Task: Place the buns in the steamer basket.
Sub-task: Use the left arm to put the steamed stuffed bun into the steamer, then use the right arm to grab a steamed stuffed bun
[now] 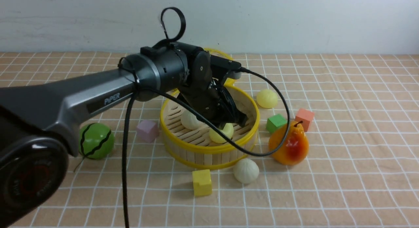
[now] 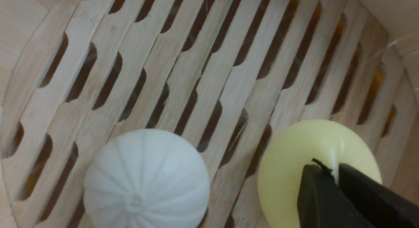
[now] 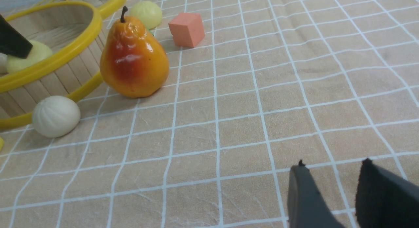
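The steamer basket (image 1: 209, 150) stands mid-table. Inside it lie an off-white bun (image 1: 190, 120) and a pale yellow bun (image 1: 220, 135). My left gripper (image 1: 234, 121) reaches down into the basket. In the left wrist view it (image 2: 335, 170) is shut on the pale yellow bun (image 2: 294, 156), pinching a fold of it, with the off-white bun (image 2: 145, 180) beside it. A second pale yellow bun (image 1: 266, 98) lies behind the basket to the right. A second off-white bun (image 1: 245, 170) lies in front. My right gripper (image 3: 332, 166) is open and empty over the cloth.
An orange pear (image 1: 289, 144) stands right of the basket, with a green cube (image 1: 276, 122) and a salmon cube (image 1: 304, 118) behind it. A green striped ball (image 1: 96, 141) and a purple cube (image 1: 147, 130) are on the left. A yellow cube (image 1: 202, 182) is in front. A flat woven disc (image 1: 219, 53) lies behind.
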`<state>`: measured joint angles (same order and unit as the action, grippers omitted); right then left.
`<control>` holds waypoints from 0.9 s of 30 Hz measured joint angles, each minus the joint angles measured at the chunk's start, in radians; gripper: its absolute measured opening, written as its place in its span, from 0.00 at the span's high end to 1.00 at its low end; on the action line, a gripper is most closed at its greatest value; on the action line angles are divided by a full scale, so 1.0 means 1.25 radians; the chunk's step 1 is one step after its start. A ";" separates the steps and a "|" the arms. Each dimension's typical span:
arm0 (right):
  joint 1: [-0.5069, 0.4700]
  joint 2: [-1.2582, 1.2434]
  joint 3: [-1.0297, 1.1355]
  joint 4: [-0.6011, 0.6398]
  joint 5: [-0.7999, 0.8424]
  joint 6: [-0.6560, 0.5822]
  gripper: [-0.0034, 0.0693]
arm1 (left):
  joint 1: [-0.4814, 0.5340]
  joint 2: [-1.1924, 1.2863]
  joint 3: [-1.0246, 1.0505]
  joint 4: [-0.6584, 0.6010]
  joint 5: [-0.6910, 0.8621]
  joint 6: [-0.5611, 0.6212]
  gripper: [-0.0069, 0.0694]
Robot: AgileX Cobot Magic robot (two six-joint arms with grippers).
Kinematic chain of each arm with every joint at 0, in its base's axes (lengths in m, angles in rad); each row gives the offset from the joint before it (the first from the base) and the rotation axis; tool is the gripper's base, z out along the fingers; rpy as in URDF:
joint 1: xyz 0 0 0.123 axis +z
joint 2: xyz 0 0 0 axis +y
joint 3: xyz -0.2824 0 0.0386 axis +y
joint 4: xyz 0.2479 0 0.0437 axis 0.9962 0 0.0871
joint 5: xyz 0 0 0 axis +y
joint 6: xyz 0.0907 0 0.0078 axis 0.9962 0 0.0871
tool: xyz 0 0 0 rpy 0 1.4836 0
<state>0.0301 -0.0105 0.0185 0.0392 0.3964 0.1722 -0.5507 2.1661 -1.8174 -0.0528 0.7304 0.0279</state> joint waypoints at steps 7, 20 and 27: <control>0.000 0.000 0.000 0.000 0.000 0.000 0.62 | 0.000 -0.021 -0.040 0.006 0.090 -0.028 0.49; 0.000 0.000 0.000 0.000 0.000 0.000 0.62 | 0.000 -0.473 0.117 0.018 0.255 -0.119 0.83; 0.000 0.000 0.000 0.000 0.000 0.000 0.62 | 0.000 -0.851 0.552 0.012 0.020 -0.114 0.93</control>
<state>0.0301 -0.0105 0.0185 0.0392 0.3964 0.1722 -0.5507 1.1029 -1.1268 -0.0373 0.7549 -0.1144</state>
